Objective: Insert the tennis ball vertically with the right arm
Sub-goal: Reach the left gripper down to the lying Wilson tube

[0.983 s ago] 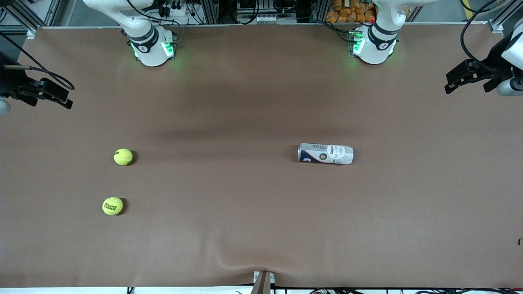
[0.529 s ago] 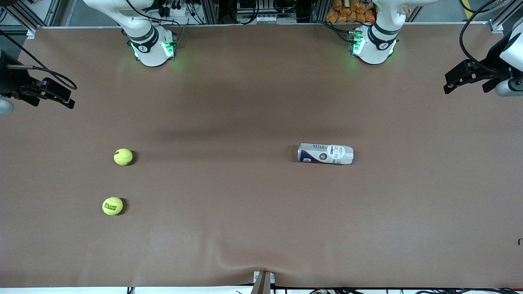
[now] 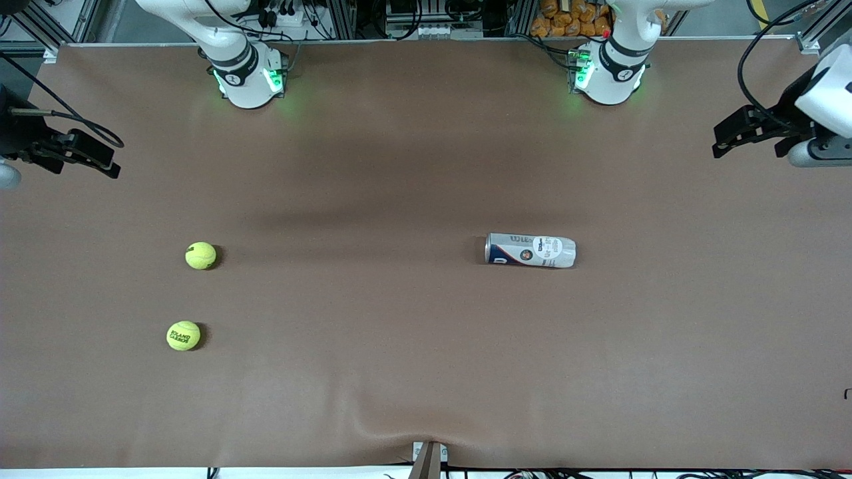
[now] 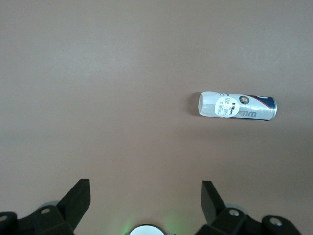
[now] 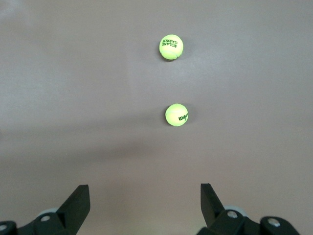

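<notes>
Brown table (image 3: 426,372) carrying a tennis-ball can (image 3: 530,250) lying on its side mid-surface, toward the left arm's end. Right gripper (image 3: 86,156) fingers spread, empty, over the table edge at the right arm's end; left gripper (image 3: 742,130) likewise spread and empty over the edge at the left arm's end. Two tennis balls toward the right arm's end, well apart from the can: Wilson-logo ball (image 3: 200,255), and printed ball (image 3: 183,336) nearer the front edge.

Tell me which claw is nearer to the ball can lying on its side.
Left. The left claw hangs open over the left arm's end of the table, at the can's end. The right claw hangs open over the other end, by the two tennis balls.
</notes>
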Available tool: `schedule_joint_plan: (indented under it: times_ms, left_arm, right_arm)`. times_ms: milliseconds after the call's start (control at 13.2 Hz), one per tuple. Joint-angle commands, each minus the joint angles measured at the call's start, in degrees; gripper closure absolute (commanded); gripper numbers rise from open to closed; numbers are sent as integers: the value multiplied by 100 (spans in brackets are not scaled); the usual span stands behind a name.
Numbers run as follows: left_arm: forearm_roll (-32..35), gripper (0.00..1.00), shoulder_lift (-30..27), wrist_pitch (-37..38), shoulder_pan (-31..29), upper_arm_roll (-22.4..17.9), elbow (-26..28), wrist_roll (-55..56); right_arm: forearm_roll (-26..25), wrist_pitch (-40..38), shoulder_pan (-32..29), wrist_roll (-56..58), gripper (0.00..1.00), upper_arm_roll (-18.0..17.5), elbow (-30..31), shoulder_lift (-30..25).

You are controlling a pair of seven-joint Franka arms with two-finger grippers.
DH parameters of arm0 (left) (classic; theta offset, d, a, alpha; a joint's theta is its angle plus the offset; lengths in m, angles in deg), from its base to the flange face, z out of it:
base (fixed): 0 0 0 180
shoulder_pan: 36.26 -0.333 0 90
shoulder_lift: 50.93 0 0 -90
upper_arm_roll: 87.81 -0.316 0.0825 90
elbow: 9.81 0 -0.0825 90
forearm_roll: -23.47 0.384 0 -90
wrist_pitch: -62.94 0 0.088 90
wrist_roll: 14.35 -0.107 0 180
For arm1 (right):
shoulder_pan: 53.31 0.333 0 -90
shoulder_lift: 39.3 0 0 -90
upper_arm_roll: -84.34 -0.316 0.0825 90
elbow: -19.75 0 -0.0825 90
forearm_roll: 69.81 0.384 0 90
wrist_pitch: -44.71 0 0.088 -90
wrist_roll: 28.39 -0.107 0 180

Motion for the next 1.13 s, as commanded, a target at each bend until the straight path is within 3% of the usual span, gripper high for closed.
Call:
schedule_joint_plan:
  times_ms: [0,453,605,1058]
  left_arm:
    - [99,0,141,76,77,96,-180,-11]
    - [256,0,290,93,86,604,-119,-107]
    - [275,0,466,111,77,851,-92,-527]
    - [292,0,1204,102,103,922,-31,-2225]
  right_arm:
    - [-48,-10,-198,-69,0,-104,26,-17]
    - [-48,-10,-251,-69,0,-104,105,53]
    - [-48,-1,-251,-69,0,-95,114,62]
    - [-56,78,-233,-77,0,-104,219,62]
